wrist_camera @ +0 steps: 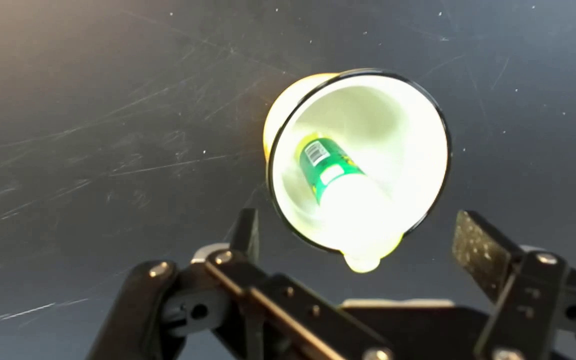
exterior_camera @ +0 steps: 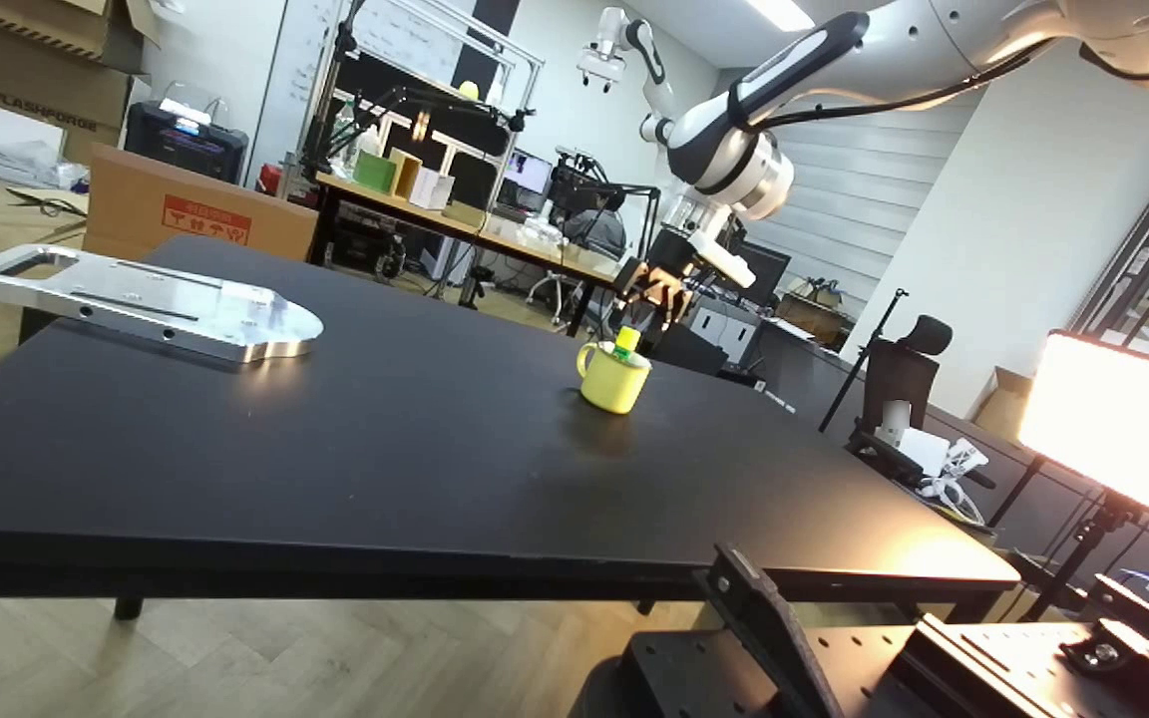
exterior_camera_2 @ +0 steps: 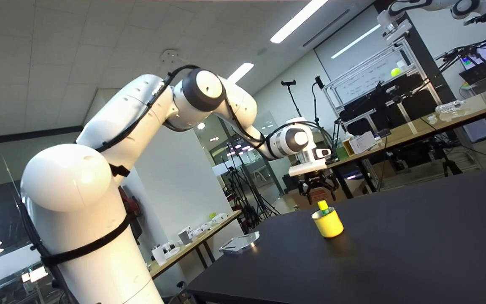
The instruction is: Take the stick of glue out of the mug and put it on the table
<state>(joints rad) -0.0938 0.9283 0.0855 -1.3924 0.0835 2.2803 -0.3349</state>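
The yellow mug (exterior_camera: pixel 612 381) stands upright on the black table (exterior_camera: pixel 335 449); it also shows in an exterior view (exterior_camera_2: pixel 330 224) and from above in the wrist view (wrist_camera: pixel 413 145). The stick of glue (wrist_camera: pixel 329 162), green with a yellow cap, leans inside it. Its cap pokes above the rim in both exterior views (exterior_camera: pixel 625 341) (exterior_camera_2: pixel 322 205). The cap is overexposed in the wrist view. My gripper (wrist_camera: pixel 355 220) is open and empty, its fingers apart on either side of the cap. In both exterior views the gripper (exterior_camera: pixel 652 304) (exterior_camera_2: pixel 322 196) hangs just above the mug.
A flat silver metal plate (exterior_camera: pixel 151 299) lies on the table away from the mug; it also shows in an exterior view (exterior_camera_2: pixel 239 243). The mug's handle (exterior_camera: pixel 584 359) points away to one side. A bright lamp panel (exterior_camera: pixel 1118 429) stands beyond the table's side.
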